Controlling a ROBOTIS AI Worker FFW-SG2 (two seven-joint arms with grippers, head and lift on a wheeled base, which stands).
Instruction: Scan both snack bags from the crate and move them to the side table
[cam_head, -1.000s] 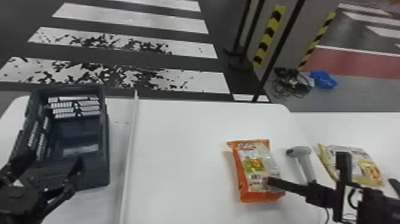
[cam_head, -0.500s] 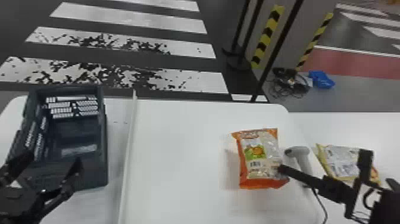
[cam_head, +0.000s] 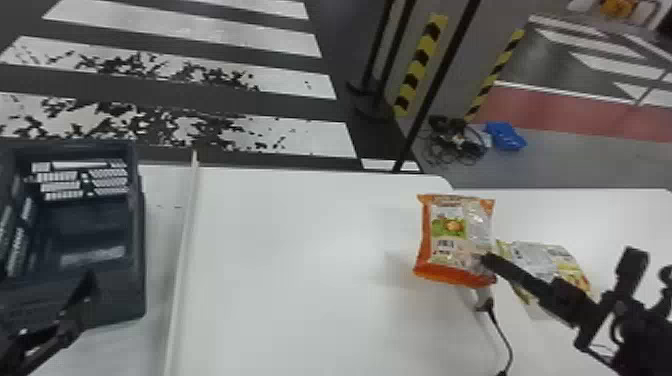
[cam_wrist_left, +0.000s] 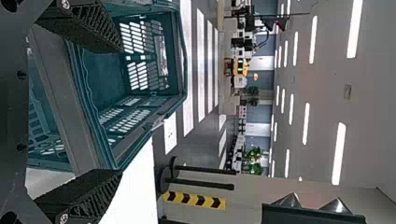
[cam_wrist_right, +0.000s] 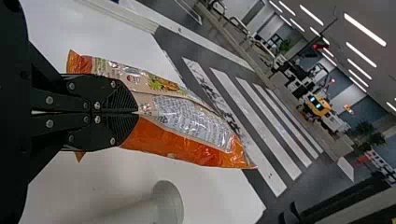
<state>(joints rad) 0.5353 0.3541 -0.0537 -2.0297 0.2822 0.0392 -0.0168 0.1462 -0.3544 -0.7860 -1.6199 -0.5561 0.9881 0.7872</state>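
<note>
At the far left, a dark crate (cam_head: 107, 215) is standing on the white bench (cam_head: 300, 310), its left side running out of the head view. The left arm is coming in at the lower-left corner, and its tool (cam_head: 80, 305) is hanging at the crate's near side, partly cut off by the head view's edge. In the left wrist view its two fingers are standing wide apart and gripping nothing, with part of the crate showing between them; whether they are touching it is hard to tell.

Right of centre, an orange snack bag (cam_head: 452, 240) is hanging above the bench, its printed face and barcode turning toward the head camera. The right arm is slanting in from the lower right, its tool (cam_head: 489, 261) pointing leftward and closing firmly on the bag. In the right wrist view the fingers are pinching one end, while the rest is extending past their tips. The bag is covering most of a pale scanner (cam_head: 484, 296), whose dark cable (cam_head: 504, 336) is trailing to the bottom edge.

Farther right, a yellow snack bag (cam_head: 542, 257) is lying flat, with the right tool and arm partly hiding it.
</note>
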